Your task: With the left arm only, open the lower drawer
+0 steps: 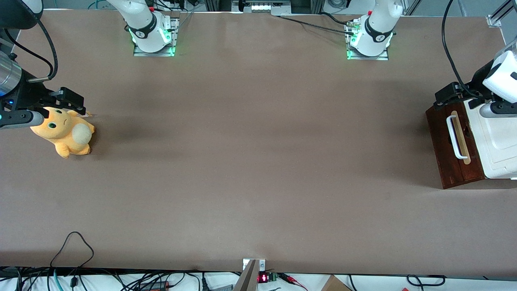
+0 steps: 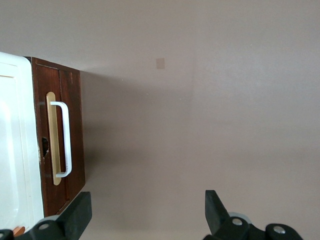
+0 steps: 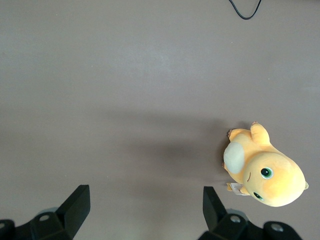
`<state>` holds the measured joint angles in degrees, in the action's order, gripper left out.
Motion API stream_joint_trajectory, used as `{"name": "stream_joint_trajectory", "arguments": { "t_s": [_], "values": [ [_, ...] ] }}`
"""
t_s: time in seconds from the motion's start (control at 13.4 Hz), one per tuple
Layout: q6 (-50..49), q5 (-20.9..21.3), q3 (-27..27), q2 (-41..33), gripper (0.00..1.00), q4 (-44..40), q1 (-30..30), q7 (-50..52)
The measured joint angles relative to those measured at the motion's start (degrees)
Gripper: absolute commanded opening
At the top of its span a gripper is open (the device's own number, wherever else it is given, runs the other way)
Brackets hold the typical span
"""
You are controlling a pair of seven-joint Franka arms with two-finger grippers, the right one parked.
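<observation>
Approach step, as we read it. Lower drawer [image 1: 454,145] sits shut at the working arm's end of the surface [image 1: 258,161]. Pincer [image 2: 147,220] hangs released above it, apart from the white handle [image 2: 64,139]. Next we judge: descend, straddle the bar, clench.

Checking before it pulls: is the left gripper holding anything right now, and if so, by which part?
Nothing is held. The left gripper is open, hovering above the table in front of the lower drawer, with its white bar handle untouched.
</observation>
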<state>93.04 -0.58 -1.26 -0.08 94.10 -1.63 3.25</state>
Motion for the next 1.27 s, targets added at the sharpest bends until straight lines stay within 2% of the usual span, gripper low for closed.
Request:
{"name": "stream_joint_trajectory", "arguments": {
  "t_s": [0.97,1.04,1.27],
  "values": [
    [-3.49,0.05,0.22,0.31,1.00,-0.58,-0.01,-0.24],
    [-3.59,1.12,0.31,0.58,1.00,-0.57,-0.03,0.10],
    [-3.95,11.87,4.38,2.79,1.00,-0.42,-0.01,6.34]
  ]
}}
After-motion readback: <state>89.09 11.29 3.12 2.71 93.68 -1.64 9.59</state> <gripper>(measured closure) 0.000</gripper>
